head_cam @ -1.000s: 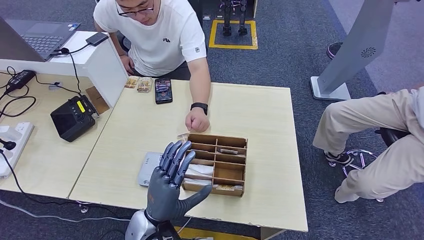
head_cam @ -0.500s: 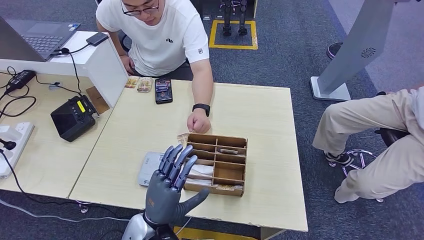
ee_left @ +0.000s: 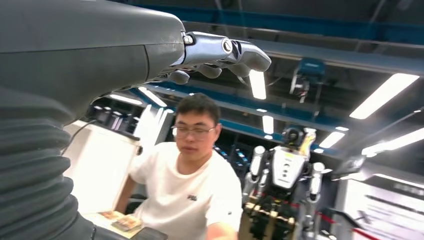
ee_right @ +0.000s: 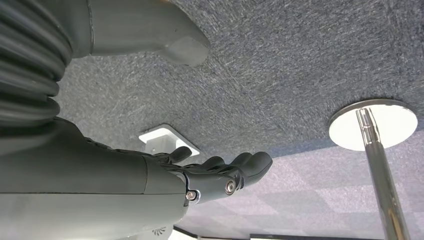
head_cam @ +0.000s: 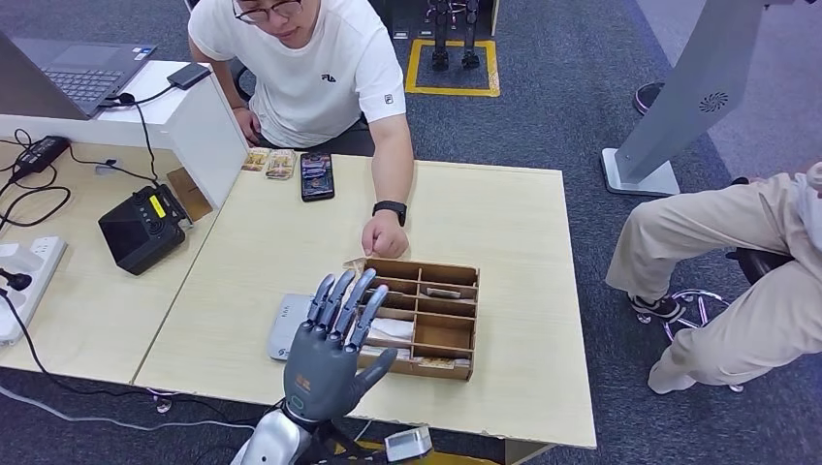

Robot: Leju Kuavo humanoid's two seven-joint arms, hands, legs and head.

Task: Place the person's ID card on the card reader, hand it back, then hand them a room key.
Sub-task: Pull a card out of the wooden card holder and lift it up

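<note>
Over the pale wooden table (head_cam: 485, 213), the left hand (head_cam: 330, 339) hovers empty with fingers spread, the card reader (head_cam: 286, 325) beneath and the compartment box (head_cam: 426, 315) just beyond its fingertips.

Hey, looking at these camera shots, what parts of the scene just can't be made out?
- Card reader: head view, partly covered by the left hand.
- Card under the person's hand: head view, one corner shows; too small to read.
- Organizer box contents: head view, too small to identify.
- Right hand: right wrist view, open over carpet; palm side unseen.
</note>
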